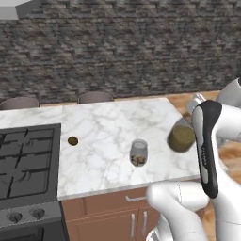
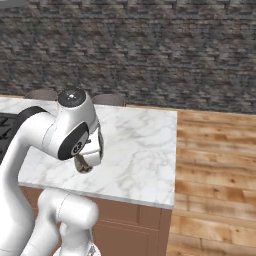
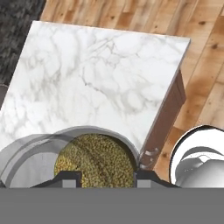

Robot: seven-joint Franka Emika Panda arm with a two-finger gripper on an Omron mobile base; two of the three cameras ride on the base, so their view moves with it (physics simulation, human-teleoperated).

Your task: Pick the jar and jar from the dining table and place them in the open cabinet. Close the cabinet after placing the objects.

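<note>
Holding the olive-filled jar (image 3: 94,159) between its fingertips above the marble desk (image 1: 108,127): tool (image 3: 106,177). Shorter brown-chunk jar (image 1: 138,153) standing mid-desk; brown lump (image 1: 73,140) nearby.

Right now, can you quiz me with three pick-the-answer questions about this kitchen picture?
1. Where is the short clear glass jar with brown chunks?
A on the white marble table
B on the black gas hob
C on the wooden floor

2. How many glass jars are there?
A one
B two
C four

3. What is the claw doing?
A hanging empty
B holding a spoon
C gripping the tall clear glass jar with olive-green filling

Answers: 1 A, it stands on marble. 2 B, one brown, one green. 3 C, its tips flank the green jar, raised in the left base view.
</note>
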